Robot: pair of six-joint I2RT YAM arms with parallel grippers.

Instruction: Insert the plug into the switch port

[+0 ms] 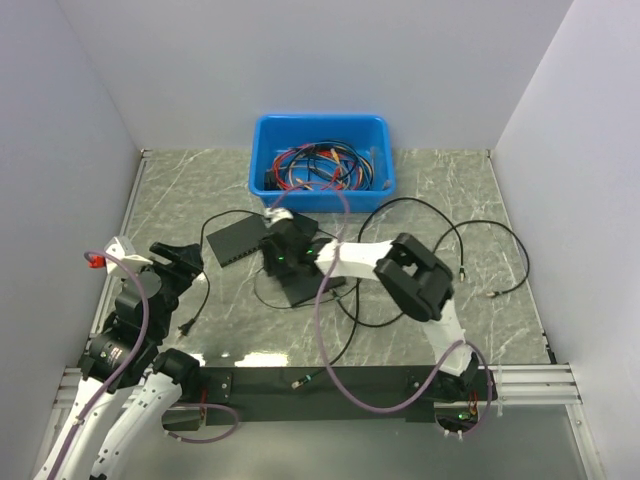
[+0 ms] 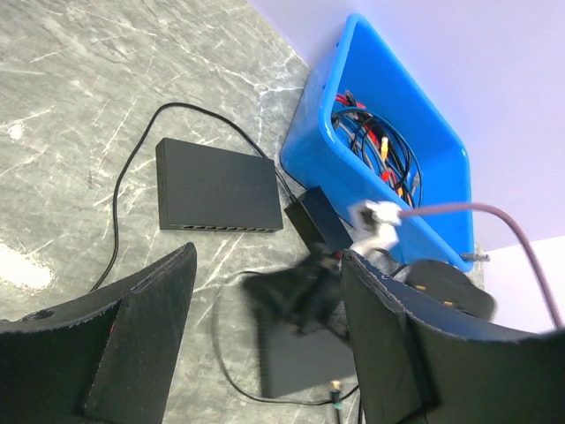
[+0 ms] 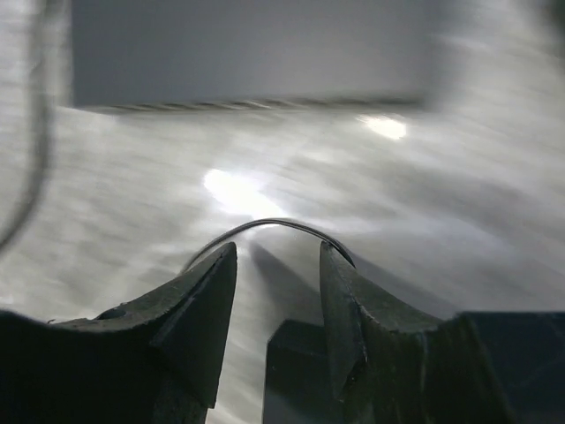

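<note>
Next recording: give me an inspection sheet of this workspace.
Surface: marbled table.
Job's things: switch lies flat; likely plug, brass-tipped, beside a black box, not held.
Clutter: blue bin full of tangled cables.
Hands: left hand open, empty; right hand open above the box.
Cables: black leads loop loose over the table.
Surroundings: plain white walls.

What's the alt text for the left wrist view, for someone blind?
The left gripper gapes open in the foreground. Beyond lie a flat black switch on a marble table, a blue bin of cables and the blurred right arm.
</note>
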